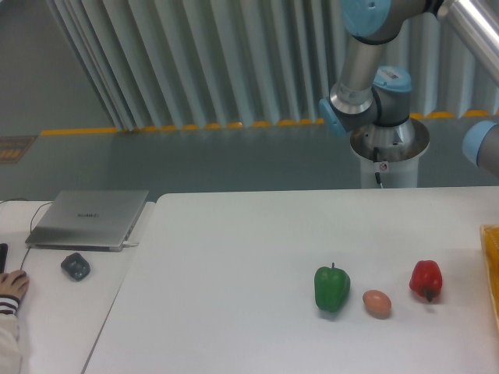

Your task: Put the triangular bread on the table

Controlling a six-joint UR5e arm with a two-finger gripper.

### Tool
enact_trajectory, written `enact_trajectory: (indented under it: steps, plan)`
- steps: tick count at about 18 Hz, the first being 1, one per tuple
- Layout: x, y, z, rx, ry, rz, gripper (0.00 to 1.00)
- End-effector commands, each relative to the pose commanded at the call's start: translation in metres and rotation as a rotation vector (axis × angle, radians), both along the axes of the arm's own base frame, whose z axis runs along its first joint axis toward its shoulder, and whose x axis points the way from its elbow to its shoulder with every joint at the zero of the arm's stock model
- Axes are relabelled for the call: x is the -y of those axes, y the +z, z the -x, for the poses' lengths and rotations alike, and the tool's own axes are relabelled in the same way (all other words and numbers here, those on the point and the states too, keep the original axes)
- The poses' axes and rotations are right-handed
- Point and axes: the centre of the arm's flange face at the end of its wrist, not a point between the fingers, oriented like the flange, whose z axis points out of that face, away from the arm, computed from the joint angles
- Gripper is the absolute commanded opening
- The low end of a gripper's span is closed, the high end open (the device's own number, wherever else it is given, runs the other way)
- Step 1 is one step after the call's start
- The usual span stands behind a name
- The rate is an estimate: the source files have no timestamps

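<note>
A flat golden-orange shape lies on the white table at the right edge of the frame. Most of it is cut off, so I cannot tell for sure that it is the triangular bread. The arm's base stands behind the table's far edge, and its links rise up and out of the frame at the top right. The gripper is out of view.
A green pepper, a small tan egg and a red pepper stand in a row at the table's right front. On the adjoining desk at left are a grey laptop, a dark mouse and a person's hand.
</note>
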Motion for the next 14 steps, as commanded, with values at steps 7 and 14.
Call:
enact_trajectory:
  steps: [7,14]
  plan:
    - [0.000,0.022,0.002,-0.008,-0.007,0.024,0.04]
    - [-0.003,0.037,-0.005,0.004,-0.008,0.019,0.03]
